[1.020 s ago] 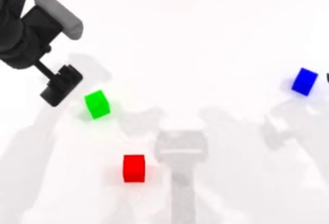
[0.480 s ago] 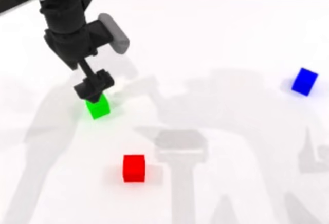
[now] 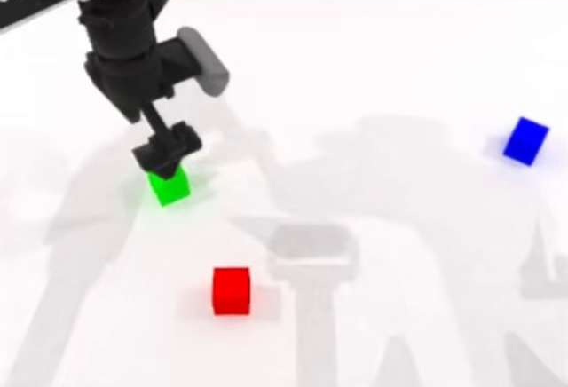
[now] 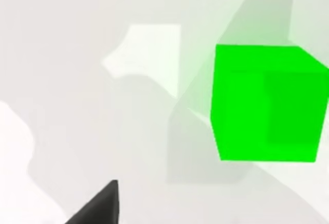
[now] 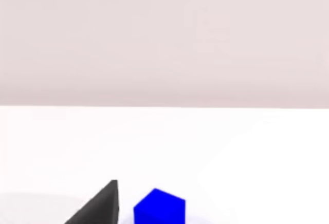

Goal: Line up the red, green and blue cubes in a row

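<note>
Now the left pincer [image 3: 166, 158] hangs right over the green cube [image 3: 169, 184], on the left part of the tabletop [image 3: 373, 76], its tip overlapping the cube's far edge from above. Can't tell if its fingers are spread or pressed together: the top view shows just a dark block, and the left wrist view only one black finger [image 4: 97, 206] tip, apart from the green cube [image 4: 264, 103].

Cubes have no long axis. Green cube sits turned a little, edges skewed to the tabletop edges. Red cube [image 3: 232, 290] sits square, near side, left of centre. Blue cube [image 3: 525, 141] is far right, also turned. All three well apart, not in a row.

Versus half a second ago: left arm barely shifted, pincer a touch lower toward the green cube; one second ago it was still off to the left of the cube. Cubes unmoved.

Right arm is out of the top view; only its shadow falls on the right. Right wrist view shows one dark finger [image 5: 97, 206] tip and the blue cube [image 5: 159, 207], cut off by the picture edge. Contact between left pincer and green cube not clear.
</note>
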{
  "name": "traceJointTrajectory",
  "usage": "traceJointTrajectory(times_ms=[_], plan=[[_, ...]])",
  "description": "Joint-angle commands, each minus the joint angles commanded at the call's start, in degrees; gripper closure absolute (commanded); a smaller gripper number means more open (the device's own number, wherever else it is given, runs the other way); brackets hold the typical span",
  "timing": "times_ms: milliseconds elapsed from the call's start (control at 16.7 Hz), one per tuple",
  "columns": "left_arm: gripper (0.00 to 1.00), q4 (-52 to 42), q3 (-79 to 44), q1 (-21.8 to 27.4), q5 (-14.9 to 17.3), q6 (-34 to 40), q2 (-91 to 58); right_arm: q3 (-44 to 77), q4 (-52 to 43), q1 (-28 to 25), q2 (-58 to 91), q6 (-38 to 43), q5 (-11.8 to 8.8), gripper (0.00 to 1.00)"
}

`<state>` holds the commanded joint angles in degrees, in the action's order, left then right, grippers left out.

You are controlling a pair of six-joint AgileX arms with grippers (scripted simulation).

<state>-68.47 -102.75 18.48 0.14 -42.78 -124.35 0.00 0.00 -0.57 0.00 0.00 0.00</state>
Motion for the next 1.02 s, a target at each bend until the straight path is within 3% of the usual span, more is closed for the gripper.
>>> traceJointTrajectory(times_ms=[480,780,1020], plan=[[0.0,14.3,9.7,0.2,0.1,-0.1,-4.4,0.0,0.0,0.0,0.0,0.0,0.0,0.0],[0.0,15.4,10.6,0.2,0.1,-0.1,-4.8,0.0,0.0,0.0,0.0,0.0,0.0,0.0],[0.3,15.4,10.6,0.2,0.1,-0.1,-4.8,0.0,0.0,0.0,0.0,0.0,0.0,0.0]])
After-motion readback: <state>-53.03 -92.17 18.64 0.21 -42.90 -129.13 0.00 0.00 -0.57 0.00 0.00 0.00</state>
